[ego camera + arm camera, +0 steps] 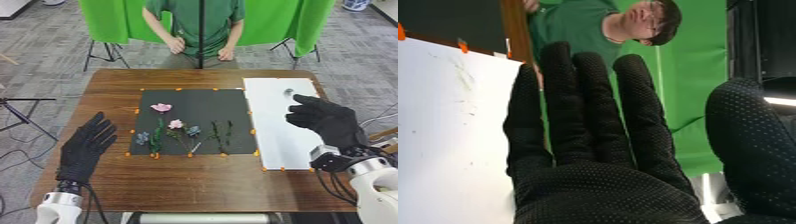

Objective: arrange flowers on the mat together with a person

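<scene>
"Two pink flowers [161,107] catch the eye on the dark mat [195,102] in the head view, one near the far left corner, one nearer the middle! Blue flowers [142,138] and green sprigs [216,134] share the mat with them."

"And the hands?"

"The left hand [80,150] is over the tabletop [213,187], left of the mat, fingers straight and spread, nothing in them. Over on the right, the right hand [334,125] is at the outer side of the white board [280,135], palm empty. It isn't touching the board."

"Anything on that board?"

"One small round grey thing [289,92], just beyond the fingertips. Could be something waiting its turn; too small to be sure."

"Where's the danger, then?"

"If that's next, a pinch from above could miss something so slight, or a brush of the glove could push it off the far edge. And on the mat, the middle pink flower's stem runs close to a blue one's, so a low sweep might snag both and spoil the layout!"

"Take us to the right wrist view!"

"Wide open! Fingers long and straight, thumb well apart, no flower in hold. The white board lies to the left of them. From that shape, closing too late would leave a thin stem slipping through."
</scene>
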`<action>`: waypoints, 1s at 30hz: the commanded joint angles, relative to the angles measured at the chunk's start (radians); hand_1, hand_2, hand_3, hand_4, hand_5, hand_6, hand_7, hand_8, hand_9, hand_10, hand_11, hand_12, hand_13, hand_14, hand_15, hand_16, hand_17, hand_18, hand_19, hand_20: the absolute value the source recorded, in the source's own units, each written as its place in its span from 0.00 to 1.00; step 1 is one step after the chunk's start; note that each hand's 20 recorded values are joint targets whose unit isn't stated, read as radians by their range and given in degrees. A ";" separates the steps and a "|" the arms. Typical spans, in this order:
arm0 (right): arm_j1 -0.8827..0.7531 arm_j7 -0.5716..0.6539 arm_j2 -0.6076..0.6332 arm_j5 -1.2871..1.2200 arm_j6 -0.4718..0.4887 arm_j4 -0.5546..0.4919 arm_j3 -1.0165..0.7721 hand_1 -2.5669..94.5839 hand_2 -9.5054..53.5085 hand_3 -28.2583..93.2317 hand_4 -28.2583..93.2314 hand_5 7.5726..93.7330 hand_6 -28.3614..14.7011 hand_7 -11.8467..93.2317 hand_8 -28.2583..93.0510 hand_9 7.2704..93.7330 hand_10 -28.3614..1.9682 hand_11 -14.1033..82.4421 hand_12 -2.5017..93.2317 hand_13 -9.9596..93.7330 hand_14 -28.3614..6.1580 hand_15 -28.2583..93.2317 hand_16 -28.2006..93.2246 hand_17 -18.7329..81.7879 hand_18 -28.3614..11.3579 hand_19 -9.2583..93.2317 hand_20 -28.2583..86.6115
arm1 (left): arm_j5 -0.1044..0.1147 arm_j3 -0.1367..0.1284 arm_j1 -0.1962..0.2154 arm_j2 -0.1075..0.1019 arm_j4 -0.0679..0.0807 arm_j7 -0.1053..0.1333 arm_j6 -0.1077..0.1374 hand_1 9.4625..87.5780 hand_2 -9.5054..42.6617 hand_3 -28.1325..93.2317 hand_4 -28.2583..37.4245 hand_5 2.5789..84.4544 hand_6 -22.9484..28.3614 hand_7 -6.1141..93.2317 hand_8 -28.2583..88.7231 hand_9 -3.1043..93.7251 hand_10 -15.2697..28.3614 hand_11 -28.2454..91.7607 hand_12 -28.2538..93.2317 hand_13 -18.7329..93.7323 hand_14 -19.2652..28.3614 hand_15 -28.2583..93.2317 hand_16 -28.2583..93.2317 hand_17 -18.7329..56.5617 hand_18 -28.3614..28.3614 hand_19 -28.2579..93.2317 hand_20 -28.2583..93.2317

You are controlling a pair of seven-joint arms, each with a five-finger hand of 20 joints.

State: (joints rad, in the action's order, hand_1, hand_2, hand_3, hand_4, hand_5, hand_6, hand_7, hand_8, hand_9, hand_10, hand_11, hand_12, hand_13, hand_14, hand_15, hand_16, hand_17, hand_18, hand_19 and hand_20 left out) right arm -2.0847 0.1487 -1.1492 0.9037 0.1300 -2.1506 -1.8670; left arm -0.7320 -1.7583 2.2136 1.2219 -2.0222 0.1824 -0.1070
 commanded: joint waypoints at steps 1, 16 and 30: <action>0.086 -0.027 0.030 0.050 -0.014 0.042 0.065 0.20 0.29 0.94 0.05 0.51 0.55 0.28 0.15 0.51 0.38 0.34 0.26 0.51 0.39 0.53 0.39 0.31 0.15 0.60 0.51 | 0.006 0.003 0.025 0.003 -0.004 0.007 0.013 0.19 0.17 0.82 0.00 0.39 0.51 0.21 0.17 0.33 0.63 0.37 0.35 0.38 0.70 0.39 0.25 0.13 0.87 0.58 0.30; 0.495 -0.090 0.353 1.007 0.063 0.293 0.290 0.28 0.01 0.93 0.02 0.28 0.57 0.32 0.13 0.24 0.54 0.23 0.29 0.32 0.51 0.34 0.49 0.24 0.22 0.53 0.49 | 0.009 0.002 0.032 0.000 -0.010 0.015 0.028 0.19 0.18 0.82 0.00 0.39 0.50 0.21 0.17 0.33 0.62 0.37 0.35 0.38 0.70 0.39 0.25 0.13 0.87 0.58 0.30; 0.734 0.024 0.427 1.480 0.008 0.564 0.550 0.22 0.00 0.91 0.01 0.17 0.58 0.25 0.17 0.15 0.59 0.10 0.31 0.26 0.43 0.16 0.57 0.19 0.21 0.41 0.41 | 0.008 -0.003 0.038 -0.002 -0.010 0.017 0.031 0.19 0.17 0.82 0.00 0.39 0.51 0.21 0.17 0.33 0.62 0.37 0.36 0.38 0.70 0.39 0.25 0.13 0.87 0.58 0.30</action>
State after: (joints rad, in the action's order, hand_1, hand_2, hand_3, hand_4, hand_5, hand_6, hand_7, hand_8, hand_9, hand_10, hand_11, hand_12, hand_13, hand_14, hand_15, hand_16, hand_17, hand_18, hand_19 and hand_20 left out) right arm -1.4392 0.0980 -0.7290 2.1347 0.1789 -1.6922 -1.3829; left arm -0.7270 -1.7588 2.2381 1.2200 -2.0335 0.2017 -0.0854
